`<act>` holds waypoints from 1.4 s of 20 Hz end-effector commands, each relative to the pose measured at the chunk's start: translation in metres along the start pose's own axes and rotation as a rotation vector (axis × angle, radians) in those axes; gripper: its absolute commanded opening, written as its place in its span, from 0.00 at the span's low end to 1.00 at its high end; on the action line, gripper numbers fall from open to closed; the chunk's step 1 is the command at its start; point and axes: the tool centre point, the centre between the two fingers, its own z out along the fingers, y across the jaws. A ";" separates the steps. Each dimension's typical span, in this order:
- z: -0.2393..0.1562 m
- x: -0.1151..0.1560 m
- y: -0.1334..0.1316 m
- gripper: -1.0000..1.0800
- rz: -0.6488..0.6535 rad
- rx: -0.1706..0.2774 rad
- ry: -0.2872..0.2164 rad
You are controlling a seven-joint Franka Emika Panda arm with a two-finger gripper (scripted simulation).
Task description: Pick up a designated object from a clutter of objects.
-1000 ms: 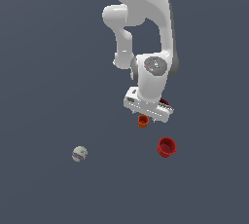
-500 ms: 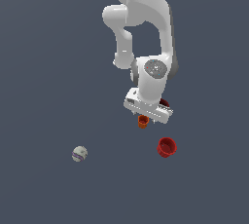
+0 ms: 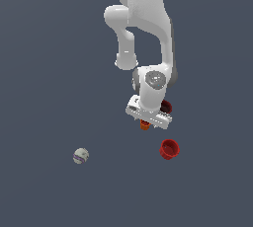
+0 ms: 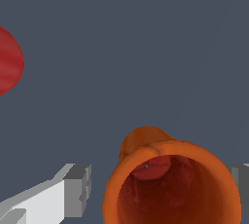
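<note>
Orange cup [image 4: 171, 184]: standing upright between the fingers [image 4: 78, 189] of the tool [image 3: 146, 120]; tool spread, straddling it for grasping; not yet clenched.

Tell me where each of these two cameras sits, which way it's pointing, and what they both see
Exterior view: off the arm, looking down at the grey floor; shows the white arm, the gripper over the orange cup, the bright red cup, the dark red cup and the ball.
Wrist view: on the wrist, looking past both grey fingers into the orange cup's mouth.
Shared: the orange cup and the gripper.
</note>
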 end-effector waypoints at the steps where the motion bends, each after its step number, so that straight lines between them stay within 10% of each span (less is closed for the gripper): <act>1: 0.005 0.001 0.000 0.96 0.001 0.001 0.001; 3: 0.006 0.001 0.000 0.96 0.001 0.001 0.001; 4: 0.006 0.001 0.000 0.00 0.001 0.001 0.001; 28: -0.035 0.008 0.033 0.00 0.000 0.002 0.002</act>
